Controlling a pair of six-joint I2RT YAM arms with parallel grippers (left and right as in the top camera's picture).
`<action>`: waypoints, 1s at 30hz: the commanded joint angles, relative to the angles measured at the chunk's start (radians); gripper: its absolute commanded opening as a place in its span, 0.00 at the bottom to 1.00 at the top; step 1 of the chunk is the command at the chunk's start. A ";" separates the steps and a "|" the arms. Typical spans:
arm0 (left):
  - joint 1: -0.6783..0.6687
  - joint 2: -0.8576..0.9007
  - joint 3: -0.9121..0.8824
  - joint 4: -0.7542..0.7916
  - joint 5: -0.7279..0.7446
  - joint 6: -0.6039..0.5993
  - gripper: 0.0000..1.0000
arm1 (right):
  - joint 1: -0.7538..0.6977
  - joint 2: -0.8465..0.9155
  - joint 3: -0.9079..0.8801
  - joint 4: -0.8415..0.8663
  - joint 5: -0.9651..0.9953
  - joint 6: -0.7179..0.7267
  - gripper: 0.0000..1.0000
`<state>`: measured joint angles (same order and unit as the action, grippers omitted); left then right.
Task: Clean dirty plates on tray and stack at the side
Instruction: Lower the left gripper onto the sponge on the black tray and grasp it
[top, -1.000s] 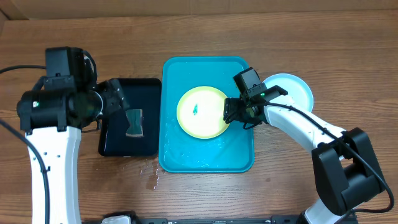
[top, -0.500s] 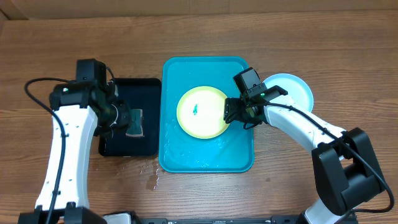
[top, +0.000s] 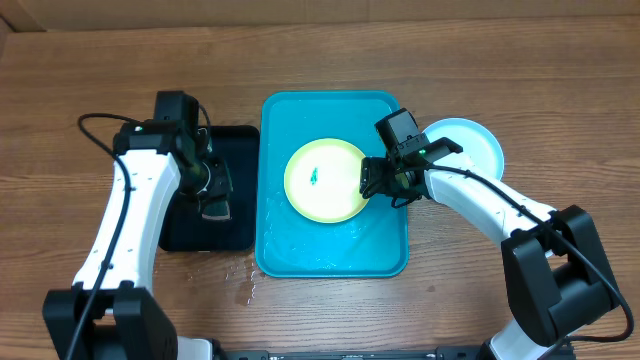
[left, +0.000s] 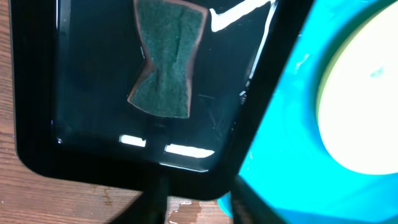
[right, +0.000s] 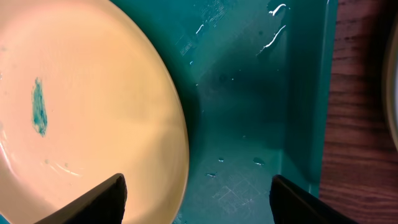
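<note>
We see a small black tray (top: 240, 225) on the wooden counter (top: 100, 60), water glinting inside it. A dark green sponge (left: 166, 62), pinched at the waist, lies flat in it. Wet spots (top: 245, 285) mark the counter near one corner.

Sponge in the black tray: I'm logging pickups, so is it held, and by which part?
Not held: the sponge lies flat in the black tray, nothing gripping it; the left pincer hangs above it.
</note>
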<state>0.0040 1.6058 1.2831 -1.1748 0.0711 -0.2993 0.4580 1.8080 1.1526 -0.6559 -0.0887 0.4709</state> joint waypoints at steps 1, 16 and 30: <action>-0.006 0.047 -0.007 0.012 -0.068 -0.056 0.39 | -0.004 0.006 -0.002 0.002 0.010 -0.008 0.75; 0.002 0.186 -0.007 0.118 -0.134 -0.068 0.49 | -0.004 0.006 -0.002 0.004 0.009 -0.008 0.74; 0.002 0.324 -0.007 0.164 -0.134 -0.006 0.34 | -0.004 0.006 -0.002 0.007 0.008 -0.004 0.70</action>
<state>0.0013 1.9015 1.2823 -1.0180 -0.0467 -0.3332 0.4580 1.8080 1.1526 -0.6544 -0.0891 0.4702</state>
